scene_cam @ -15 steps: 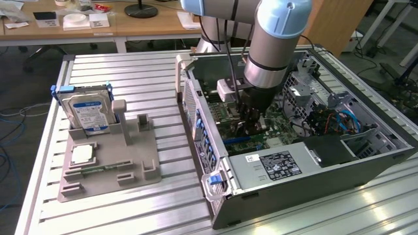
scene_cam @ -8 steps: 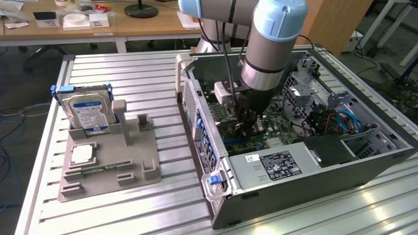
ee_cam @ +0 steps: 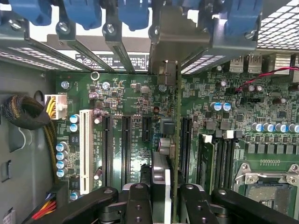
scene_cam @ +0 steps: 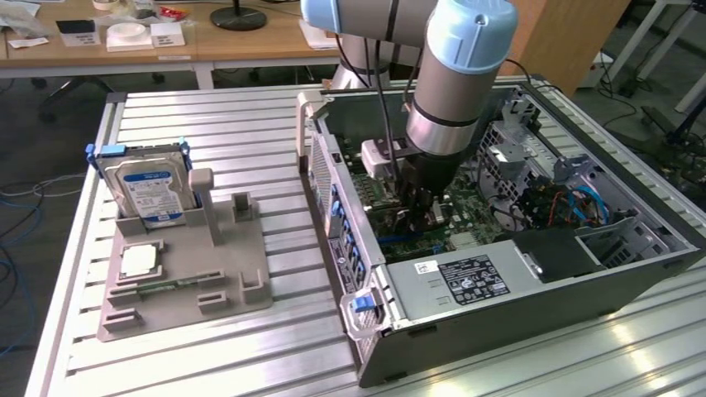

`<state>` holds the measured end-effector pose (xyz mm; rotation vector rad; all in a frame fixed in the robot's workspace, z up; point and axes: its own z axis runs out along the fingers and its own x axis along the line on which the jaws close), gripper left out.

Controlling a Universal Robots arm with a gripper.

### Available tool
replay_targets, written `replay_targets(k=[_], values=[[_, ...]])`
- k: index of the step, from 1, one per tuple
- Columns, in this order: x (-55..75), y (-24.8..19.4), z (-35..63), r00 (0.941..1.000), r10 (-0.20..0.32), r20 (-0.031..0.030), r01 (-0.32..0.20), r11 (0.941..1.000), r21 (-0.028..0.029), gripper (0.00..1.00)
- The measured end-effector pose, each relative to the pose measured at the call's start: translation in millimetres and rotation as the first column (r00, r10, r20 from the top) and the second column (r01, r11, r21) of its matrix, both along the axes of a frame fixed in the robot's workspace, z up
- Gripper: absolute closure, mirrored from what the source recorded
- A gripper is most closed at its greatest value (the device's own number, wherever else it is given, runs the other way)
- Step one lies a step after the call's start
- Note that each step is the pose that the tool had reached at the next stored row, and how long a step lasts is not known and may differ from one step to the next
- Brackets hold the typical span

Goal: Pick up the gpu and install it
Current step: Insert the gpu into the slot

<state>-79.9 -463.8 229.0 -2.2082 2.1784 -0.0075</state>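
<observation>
From the exterior view, the arm (scene_cam: 447, 91) reaches steeply down into the open computer case (scene_cam: 617, 277) on the tabletop (scene_cam: 221, 347). In the wrist view, the end effector (ee_cam: 164, 186) stands clenched on the gpu (ee_cam: 176, 140), held edge-on above the motherboard (ee_cam: 126, 121) slots.

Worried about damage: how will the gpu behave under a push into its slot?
The gpu, gripped edge-on by the gripper, looks thin and stiff, so it probably won't flop. Exposed components suggest fragility. Standing tall on a narrow edge, it may tilt if pushed unevenly.
</observation>
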Motion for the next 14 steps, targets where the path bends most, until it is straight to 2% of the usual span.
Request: replay_targets(k=[10, 14], values=[[0.5, 0.1, -1.3, 1.0000, 0.000, 0.0001, 0.000, 1.0000, 0.0002, 0.72], [0.4, 1.6, -2.0, 1.0000, 0.000, 0.0001, 0.000, 1.0000, 0.0003, 0.72]])
